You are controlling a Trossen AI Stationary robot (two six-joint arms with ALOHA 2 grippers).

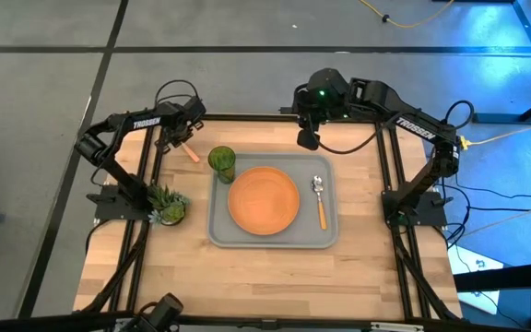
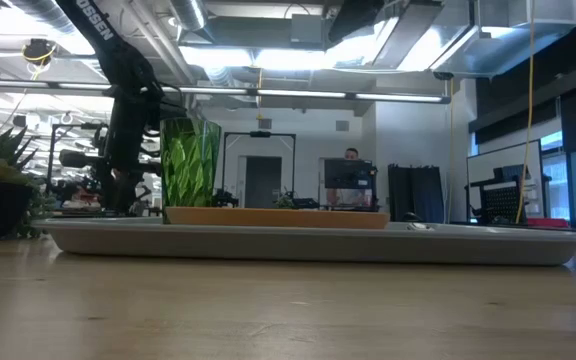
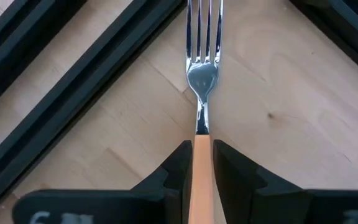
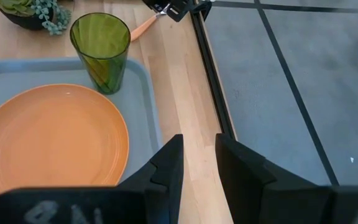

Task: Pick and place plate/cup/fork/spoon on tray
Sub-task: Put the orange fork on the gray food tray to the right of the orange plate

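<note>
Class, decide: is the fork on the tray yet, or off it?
Off it. The left gripper hovers over the fork on bare wood, outside the tray.

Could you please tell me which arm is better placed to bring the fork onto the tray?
Left: its claw is just above the fork, off the tray. The right claw holds nothing.

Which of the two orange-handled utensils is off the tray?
The fork, on bare wood under the left gripper; the spoon lies on the tray.
</note>
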